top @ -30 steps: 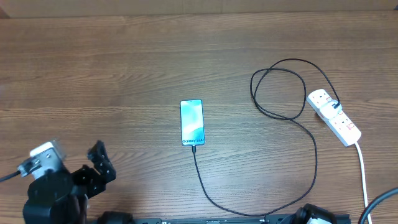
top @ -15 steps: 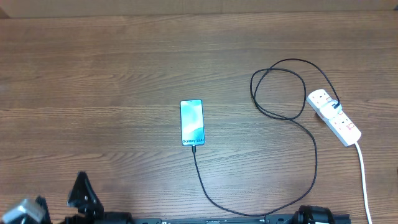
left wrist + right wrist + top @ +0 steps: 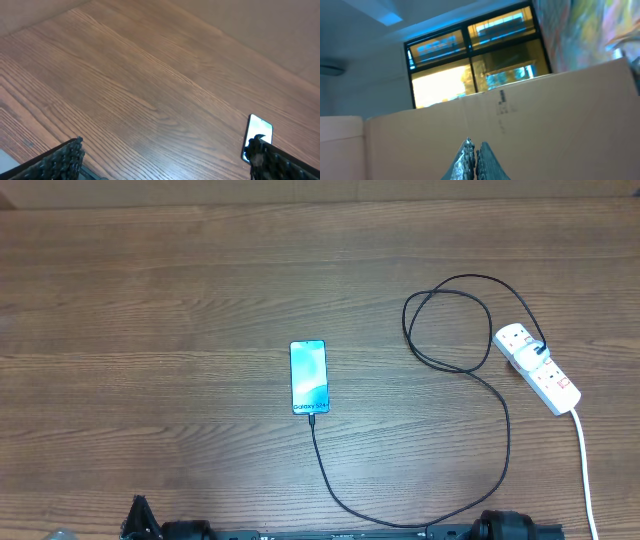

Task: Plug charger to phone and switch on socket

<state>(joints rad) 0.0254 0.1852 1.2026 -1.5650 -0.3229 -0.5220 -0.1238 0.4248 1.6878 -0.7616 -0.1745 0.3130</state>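
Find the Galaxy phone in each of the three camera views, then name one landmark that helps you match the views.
Overhead: the phone lies near the middle of the picture, screen up.
Left wrist: the phone shows at the lower right, partly hidden.
Right wrist: not in it; this camera looks up at cardboard and a window.
Shared landmark: the wooden table, seen in the overhead and left wrist views only.

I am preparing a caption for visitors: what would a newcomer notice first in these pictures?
The lit light-blue phone lies flat near the middle of the wooden table. From its near end the black charger cable sweeps through a wide curve and a loop to the white socket at the right. In its wrist view, the shut right gripper points up at cardboard and a lit window.
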